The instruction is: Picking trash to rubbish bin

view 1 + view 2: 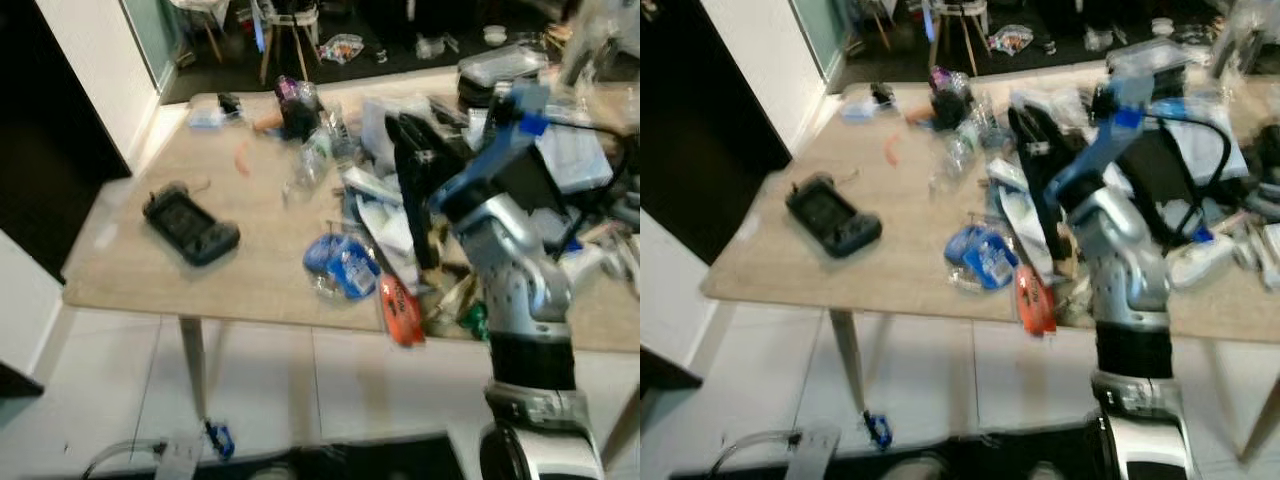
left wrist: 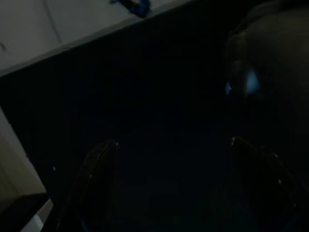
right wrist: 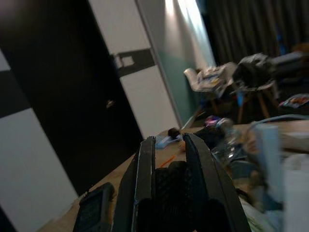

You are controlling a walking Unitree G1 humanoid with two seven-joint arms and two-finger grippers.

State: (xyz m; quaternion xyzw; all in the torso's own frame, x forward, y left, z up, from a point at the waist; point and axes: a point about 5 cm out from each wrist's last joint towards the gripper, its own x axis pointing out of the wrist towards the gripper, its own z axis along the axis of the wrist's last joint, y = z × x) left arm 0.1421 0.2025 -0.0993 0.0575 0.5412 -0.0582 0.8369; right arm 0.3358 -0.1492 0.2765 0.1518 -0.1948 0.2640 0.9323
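Blurred right end effector [image 1: 415, 190] above cluttered table [image 1: 130, 270]

Head views evenly lit but motion-blurred; left wrist view nearly black.

A light wooden table [image 1: 250, 270] stands on a white tiled floor [image 1: 300, 390]. A black handheld device [image 1: 190, 226] lies on the table's left part, well apart from the clutter. A dark doorway [image 1: 50, 110] sits to the left beside a white wall [image 1: 95, 45]. A chair [image 1: 285, 30] with wooden legs stands beyond the far edge. Under the table, near its leg [image 1: 192, 360], a small blue object [image 1: 220, 438] lies on the floor well apart from a pale cable [image 1: 120, 455] nearer the robot.
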